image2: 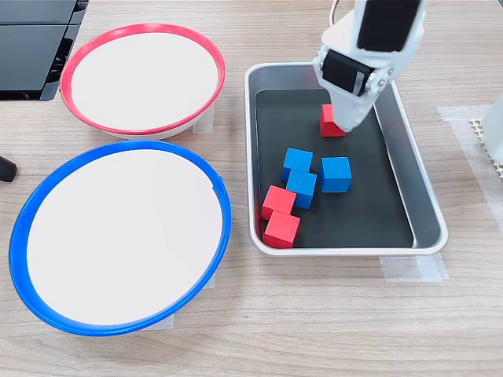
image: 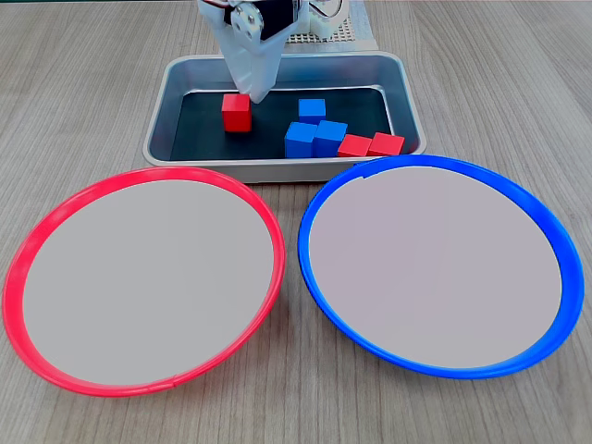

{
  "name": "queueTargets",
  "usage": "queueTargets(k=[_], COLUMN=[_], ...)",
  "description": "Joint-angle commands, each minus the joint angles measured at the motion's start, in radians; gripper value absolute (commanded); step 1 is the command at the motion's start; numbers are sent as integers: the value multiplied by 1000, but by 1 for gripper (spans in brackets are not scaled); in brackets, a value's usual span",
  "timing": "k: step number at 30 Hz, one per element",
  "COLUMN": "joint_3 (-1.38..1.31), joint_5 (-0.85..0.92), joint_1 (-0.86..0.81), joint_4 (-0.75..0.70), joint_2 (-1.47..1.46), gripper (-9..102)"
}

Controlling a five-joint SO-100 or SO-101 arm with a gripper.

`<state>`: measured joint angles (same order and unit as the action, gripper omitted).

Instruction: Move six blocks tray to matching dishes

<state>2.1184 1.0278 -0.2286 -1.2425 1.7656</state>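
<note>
The grey tray (image: 277, 170) (image2: 338, 252) holds all the blocks. One red block (image: 235, 113) (image2: 328, 122) sits alone on the black floor. My white gripper (image: 252, 92) (image2: 344, 126) reaches down right against it and hides part of it, so I cannot see how the jaws stand. Three blue blocks (image: 314, 134) (image2: 302, 187) cluster mid-tray. Two red blocks (image: 368, 145) (image2: 280, 216) lie against the wall nearest the dishes. The red-rimmed dish (image: 148, 277) (image2: 141, 78) and the blue-rimmed dish (image: 435, 268) (image2: 118, 236) hold nothing.
A black device (image2: 31, 47) lies beside the red dish at the table edge. A white perforated base (image: 324, 35) (image2: 493, 133) stands behind the tray. Tape strips (image2: 413, 268) hold the tray down. Bare wood table lies around the dishes.
</note>
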Motion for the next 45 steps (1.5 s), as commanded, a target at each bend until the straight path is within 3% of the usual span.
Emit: queueTargets(k=[1,11,27,33,36,40,45], joint_3=[-61,114,28,109,38,-351,-861], joint_5=[63,557,535,586,545,299,34], joint_1=[-6,-64,-138,-123,-75,15,32], joint_4=[-35,0,216,278,140,-137,-163], joint_2=[52,196,8,3,25,-43,-308], gripper=[0,13,16,0,0,0,0])
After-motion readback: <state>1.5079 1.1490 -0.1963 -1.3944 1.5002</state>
